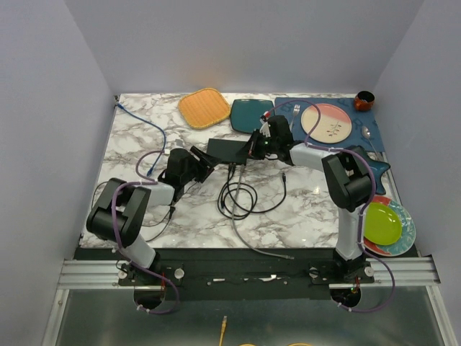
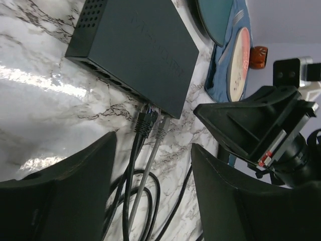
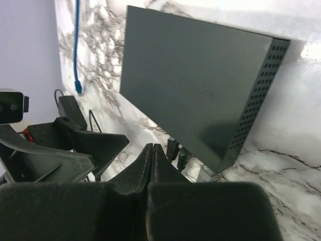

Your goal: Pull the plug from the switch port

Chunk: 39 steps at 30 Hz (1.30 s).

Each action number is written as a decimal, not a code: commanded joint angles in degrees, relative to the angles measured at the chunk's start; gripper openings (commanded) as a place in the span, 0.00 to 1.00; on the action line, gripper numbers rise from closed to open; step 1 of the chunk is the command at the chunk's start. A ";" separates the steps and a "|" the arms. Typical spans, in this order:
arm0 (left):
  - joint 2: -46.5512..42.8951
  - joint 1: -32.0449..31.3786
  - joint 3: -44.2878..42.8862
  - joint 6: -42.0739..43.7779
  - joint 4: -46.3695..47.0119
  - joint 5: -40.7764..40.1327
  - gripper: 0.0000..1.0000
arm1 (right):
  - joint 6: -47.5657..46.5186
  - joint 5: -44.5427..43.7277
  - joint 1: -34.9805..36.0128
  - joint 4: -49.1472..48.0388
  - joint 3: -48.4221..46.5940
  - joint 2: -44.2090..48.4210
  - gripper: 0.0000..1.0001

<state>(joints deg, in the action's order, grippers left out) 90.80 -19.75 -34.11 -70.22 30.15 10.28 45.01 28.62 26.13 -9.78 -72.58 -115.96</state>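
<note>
From above, the switch (image 1: 229, 150) lies mid-table, with the left gripper (image 1: 205, 162) at its eight o'clock and the right gripper (image 1: 253, 144) at three. In the left wrist view the black plug (image 2: 145, 121) and grey plug (image 2: 160, 128) are both seated and nothing is pulled yet, with that gripper spread wide just short of them. In the right wrist view its jaws are pressed together, empty, beside the switch.

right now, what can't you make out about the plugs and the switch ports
top external: the port face of the switch is too small and crowded by the left gripper and right gripper; plugs cannot be told apart.
left wrist: black plug and grey plug enter the ports in shadow, so latches cannot be told; the cables run off the bottom edge.
right wrist: plugs mostly hidden behind the switch's corner and the gripper's own fingers.
</note>
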 commanded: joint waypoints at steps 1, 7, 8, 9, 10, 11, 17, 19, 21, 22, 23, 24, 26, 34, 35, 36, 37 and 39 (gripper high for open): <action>6.83 -0.38 1.24 -7.47 18.09 6.41 0.64 | -2.03 1.70 -0.47 5.73 -4.40 -3.47 0.05; 11.41 -0.38 0.10 -8.98 21.27 6.77 0.61 | -3.97 0.82 -0.55 8.99 -6.26 -4.80 0.03; 11.59 -0.38 -0.17 -8.54 20.22 6.59 0.61 | -4.06 0.73 -0.47 9.16 -6.44 -4.89 0.03; 11.85 -0.38 -0.43 -8.01 19.77 6.50 0.61 | -4.14 0.82 -0.47 9.25 -6.87 -5.41 0.03; 12.03 -0.38 -1.04 -7.83 19.51 6.68 0.61 | -4.23 0.82 -0.47 9.60 -7.14 -5.68 0.03; 12.20 -0.38 -1.14 -7.66 19.07 6.59 0.61 | -4.23 0.82 -0.47 9.61 -7.31 -5.94 0.02; 13.52 -0.47 -2.89 -5.55 15.74 6.15 0.60 | -3.80 0.91 -0.47 11.36 -8.19 -8.14 0.02; 14.13 -0.55 -3.68 -5.11 14.50 5.98 0.60 | -3.44 1.08 -0.47 11.71 -8.37 -8.93 0.02; 14.57 -0.99 -4.12 -4.41 13.01 5.63 0.59 | -2.65 1.52 -0.47 11.80 -8.46 -9.46 0.01; 14.66 -1.08 -4.65 -3.97 12.22 5.54 0.59 | -2.65 1.79 -0.47 11.98 -8.63 -9.63 0.01; 14.84 -1.26 -4.91 -3.53 10.73 5.36 0.58 | -2.56 1.79 -0.55 12.07 -8.72 -9.89 0.01; 15.01 -1.61 -5.09 -3.26 10.02 4.84 0.58 | -2.65 1.79 -0.55 12.15 -8.72 -9.98 0.01; 15.10 -1.96 -5.62 -2.82 8.09 4.48 0.58 | -3.00 1.53 -0.47 12.50 -8.72 -10.07 0.01; 16.68 -2.84 -7.29 -1.85 4.22 2.38 0.58 | -3.09 1.35 -0.47 12.77 -8.72 -10.25 0.01; 16.86 -2.84 -7.46 -1.94 3.87 2.20 0.58 | -3.18 1.18 -0.47 12.86 -8.72 -10.16 0.01; 17.21 -2.84 -7.73 -2.03 3.78 2.11 0.58 | -3.27 1.17 -0.47 12.86 -8.72 -10.16 0.01; 17.56 -2.84 -8.16 -2.38 3.69 1.93 0.58 | -3.35 1.09 -0.55 13.03 -8.72 -9.99 0.01; 18.44 -2.84 -8.69 -2.73 3.86 2.02 0.58 | -3.44 0.91 -0.47 13.03 -8.81 -9.90 0.01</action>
<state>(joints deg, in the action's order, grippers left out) 107.00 -22.26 -41.39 -73.54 36.67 14.17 42.59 30.55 26.11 -0.67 -80.84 -123.46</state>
